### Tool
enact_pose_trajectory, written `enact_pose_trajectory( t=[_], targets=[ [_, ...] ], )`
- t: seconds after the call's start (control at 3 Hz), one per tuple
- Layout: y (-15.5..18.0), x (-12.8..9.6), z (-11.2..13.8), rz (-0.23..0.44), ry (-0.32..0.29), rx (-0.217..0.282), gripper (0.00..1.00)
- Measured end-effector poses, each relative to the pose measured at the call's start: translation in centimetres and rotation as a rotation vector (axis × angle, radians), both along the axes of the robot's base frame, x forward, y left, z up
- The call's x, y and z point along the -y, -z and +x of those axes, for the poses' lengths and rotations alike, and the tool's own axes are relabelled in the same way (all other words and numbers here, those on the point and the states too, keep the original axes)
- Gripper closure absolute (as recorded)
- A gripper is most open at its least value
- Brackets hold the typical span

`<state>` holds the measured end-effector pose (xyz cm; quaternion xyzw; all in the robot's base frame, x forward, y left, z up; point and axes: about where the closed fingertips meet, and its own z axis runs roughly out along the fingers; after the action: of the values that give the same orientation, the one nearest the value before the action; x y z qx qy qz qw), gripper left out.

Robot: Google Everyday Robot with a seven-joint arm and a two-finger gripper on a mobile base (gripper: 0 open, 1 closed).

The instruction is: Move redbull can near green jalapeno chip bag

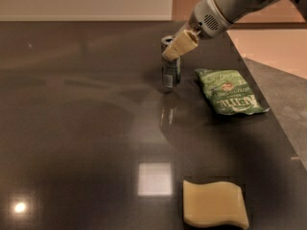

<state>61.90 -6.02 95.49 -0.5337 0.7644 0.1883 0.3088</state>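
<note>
The redbull can (171,72) is slim and silver-blue. It is held upright just above the dark table, just left of the green jalapeno chip bag (230,92), which lies flat at the right. My gripper (175,48) comes in from the upper right on a grey arm. Its pale fingers (181,44) are closed around the top of the can. A narrow gap of table separates the can from the bag's left edge.
A pale yellow wavy-edged sponge (215,204) lies at the front right. The dark glossy table (72,128) has its right edge running diagonally past the bag. A bright light reflection (154,178) shows near the front middle.
</note>
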Motion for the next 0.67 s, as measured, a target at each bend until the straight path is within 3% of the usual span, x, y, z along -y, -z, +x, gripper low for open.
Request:
enact_pose_trajectory(
  t=[0.67],
  targets=[
    [1.8,4.1,0.7,0.017,0.078,-0.034,1.0]
  ],
)
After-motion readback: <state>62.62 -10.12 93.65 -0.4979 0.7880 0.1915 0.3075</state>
